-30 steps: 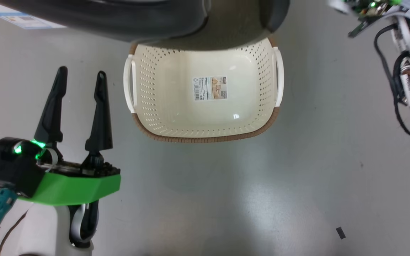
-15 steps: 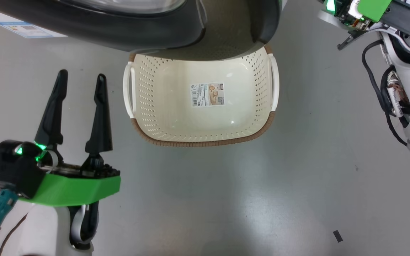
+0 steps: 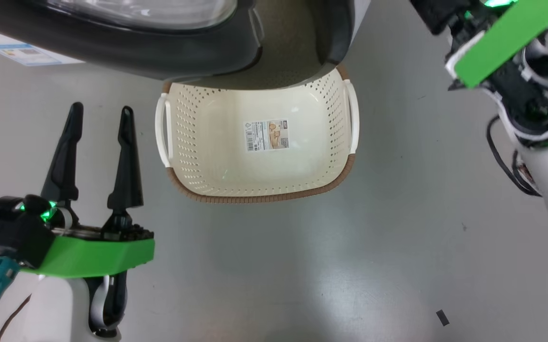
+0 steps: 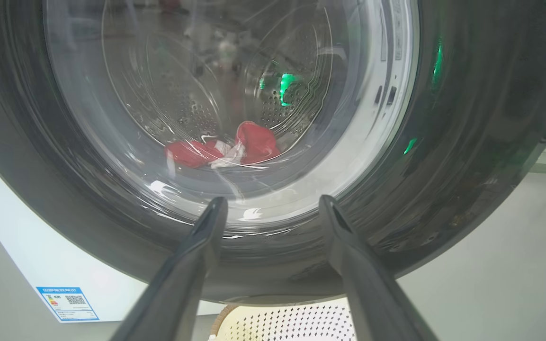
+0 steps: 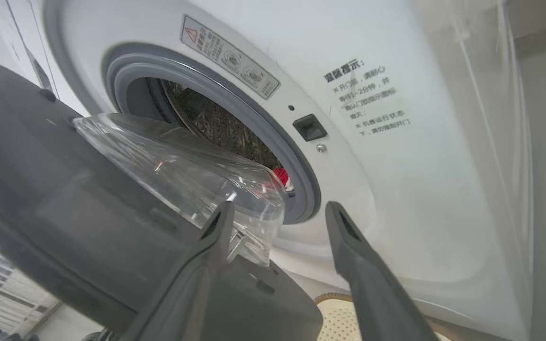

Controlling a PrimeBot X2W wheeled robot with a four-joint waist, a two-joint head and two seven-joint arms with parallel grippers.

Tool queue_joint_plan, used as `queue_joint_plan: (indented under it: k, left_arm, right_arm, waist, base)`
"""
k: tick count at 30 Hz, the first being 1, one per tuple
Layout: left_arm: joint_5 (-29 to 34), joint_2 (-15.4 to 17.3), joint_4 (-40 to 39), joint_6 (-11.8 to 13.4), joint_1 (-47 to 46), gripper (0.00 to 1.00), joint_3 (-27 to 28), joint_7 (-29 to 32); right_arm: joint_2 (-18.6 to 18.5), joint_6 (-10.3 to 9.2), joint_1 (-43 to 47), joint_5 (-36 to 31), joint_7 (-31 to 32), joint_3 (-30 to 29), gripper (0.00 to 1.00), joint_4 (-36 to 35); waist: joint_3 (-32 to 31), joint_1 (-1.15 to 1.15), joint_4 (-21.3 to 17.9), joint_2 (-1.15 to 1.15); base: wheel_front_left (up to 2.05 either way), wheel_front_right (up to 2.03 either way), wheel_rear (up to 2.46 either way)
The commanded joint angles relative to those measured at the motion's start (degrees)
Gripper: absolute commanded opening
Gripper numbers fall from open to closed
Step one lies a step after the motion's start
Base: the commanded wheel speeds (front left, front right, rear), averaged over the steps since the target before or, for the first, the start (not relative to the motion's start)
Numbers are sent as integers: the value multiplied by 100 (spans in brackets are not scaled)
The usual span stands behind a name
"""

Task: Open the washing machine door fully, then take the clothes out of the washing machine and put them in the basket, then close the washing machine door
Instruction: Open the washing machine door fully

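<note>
The washing machine (image 5: 396, 142) shows its grey rubber ring and steel drum. The washing machine door (image 5: 64, 199) stands partly open, its clear glass bowl in front of the opening. My right gripper (image 5: 278, 206) is open and empty, just off the door's free edge. A sliver of the red clothes (image 5: 280, 176) peeks out past the glass. In the left wrist view the clothes (image 4: 225, 150) lie in the drum behind the door (image 4: 467, 142) glass. My left gripper (image 4: 272, 201) is open and empty in front of it. The cream basket (image 3: 254, 198) sits empty on the floor below the door (image 3: 136, 42), right of my left gripper (image 3: 101, 108).
The door overhangs the basket's far edge. My right arm's green-covered wrist (image 3: 506, 38) is at the upper right, with loose black cables beside it. A blue label sticker (image 4: 67, 303) marks the machine's lower front. Grey floor lies in front of the basket.
The whole head picture has shifted down and left, so the camera moved. My right wrist has come further into view at the upper right. The left gripper has kept its pose.
</note>
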Motion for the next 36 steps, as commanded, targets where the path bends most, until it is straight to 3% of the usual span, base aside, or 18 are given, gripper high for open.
queue_joint_plan:
  k: [1, 8, 13, 16, 17, 21, 26, 36]
  left_arm:
    - [-1, 110, -109, 33, 154, 100, 194, -28]
    - [2, 110, -55, 28, 230, 100, 230, -28]
    - [7, 110, -49, 27, 333, 100, 282, -28]
    - [9, 110, -52, 23, 357, 100, 307, -28]
    - [16, 110, -56, 21, 352, 100, 320, -28]
    - [20, 110, -74, 16, 342, 100, 308, -28]
    - [8, 110, -131, 5, 363, 100, 300, -28]
    - [-1, 110, -237, 46, 422, 100, 264, -28]
  right_arm:
    - [-106, 29, 189, -257, -348, 146, 100, -201]
    - [-870, 29, 515, -1392, -2398, 1130, 100, 47]
    - [-941, 29, 809, -2218, -2909, 1281, 100, 545]
    - [-720, 29, 1099, -2908, -2925, 758, 100, 474]
    - [-447, 29, 1413, -3374, -2927, 277, 100, 298]
    - [24, 29, 2030, -4209, -2928, -351, 100, -150]
    - [383, 29, 2618, -4919, -2929, -753, 100, -660]
    - [824, 29, 3390, -5641, -2929, -1291, 100, -1263]
  waist:
    - [-40, 0, -23, 0]
    - [-207, 0, -67, 0]
    - [-338, 0, -116, 0]
    - [-374, 0, -138, 0]
    - [-386, 0, -157, 0]
    - [-413, 0, -184, 0]
    - [-459, 0, -198, 0]
    - [-468, 0, -175, 0]
  base:
    - [0, 0, 0]
    - [0, 0, 0]
    - [0, 0, 0]
    - [0, 0, 0]
    - [0, 0, 0]
    - [0, 0, 0]
    - [0, 0, 0]
    - [0, 0, 0]
